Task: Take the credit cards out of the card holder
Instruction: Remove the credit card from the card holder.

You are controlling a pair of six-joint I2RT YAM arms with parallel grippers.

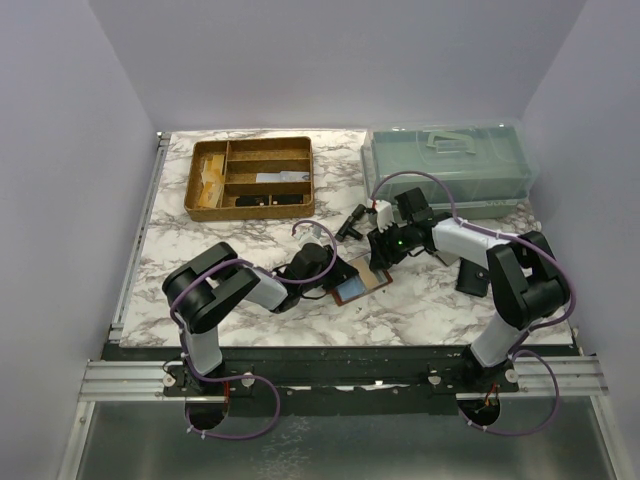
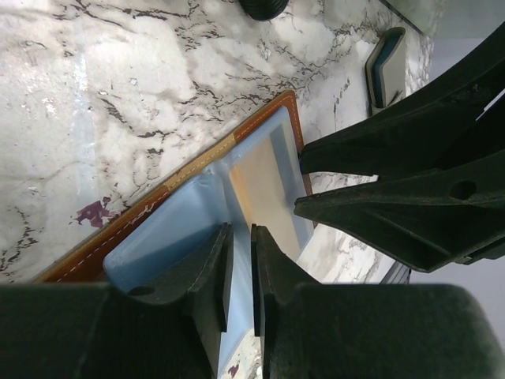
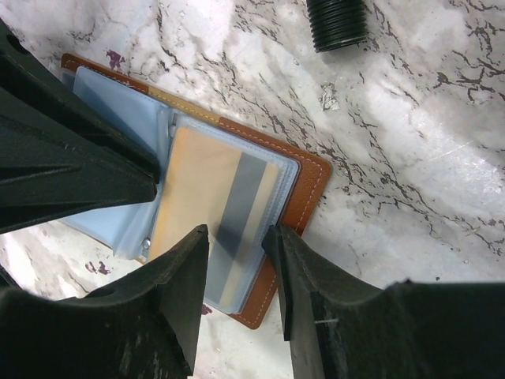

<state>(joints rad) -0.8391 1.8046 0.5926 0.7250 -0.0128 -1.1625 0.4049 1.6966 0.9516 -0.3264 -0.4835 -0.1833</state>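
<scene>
Open reddish-brown leather card holder (image 3: 312, 178) on marble table (image 3: 410, 158), beneath both hands. Jaws of right hand (image 3: 235, 233) apart, straddling sleeved tan card with grey stripe (image 3: 197, 181). Nearly closed left hand (image 2: 241, 230) over light-blue plastic sleeve (image 2: 170, 229), grip unclear. Risk: pinching sleeve plus card drags whole holder.

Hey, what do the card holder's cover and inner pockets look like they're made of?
Card holder cover: probably leather or imitation, reddish-brown, matte, grained, with pale stitching along its edge. Inner pockets: apparently thin clear plastic, glossy and bluish; a tan card with a dark stripe shows through one.
</scene>
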